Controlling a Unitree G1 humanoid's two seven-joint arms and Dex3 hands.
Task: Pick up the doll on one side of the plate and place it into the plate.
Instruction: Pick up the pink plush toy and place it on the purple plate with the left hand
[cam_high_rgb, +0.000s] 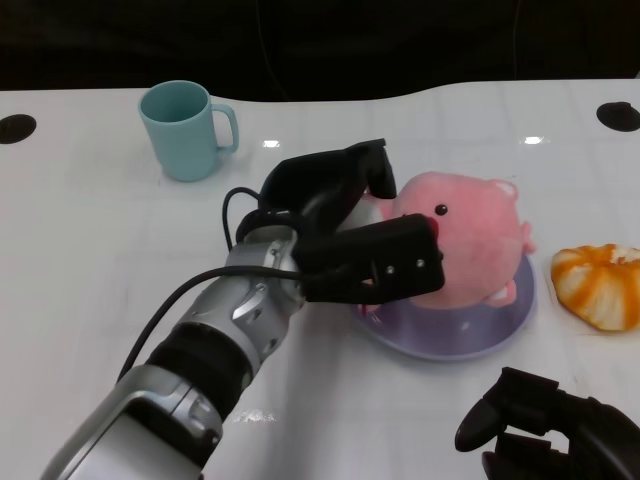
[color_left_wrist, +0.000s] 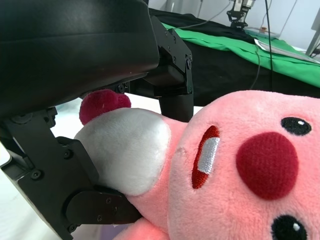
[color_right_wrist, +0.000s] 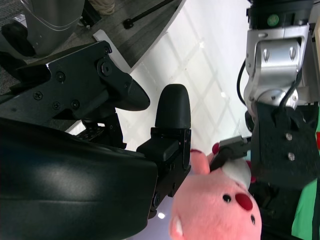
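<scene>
Between left hand (cam_high_rgb: 345, 225) fingers, doll (cam_high_rgb: 470, 240).

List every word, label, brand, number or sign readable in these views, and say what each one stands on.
None can be read.
The teal mug, the pink doll, the purple plate and the orange toy show no lettering.
The left hand and the right hand show only screws and plain black shells, with no markings visible.
</scene>
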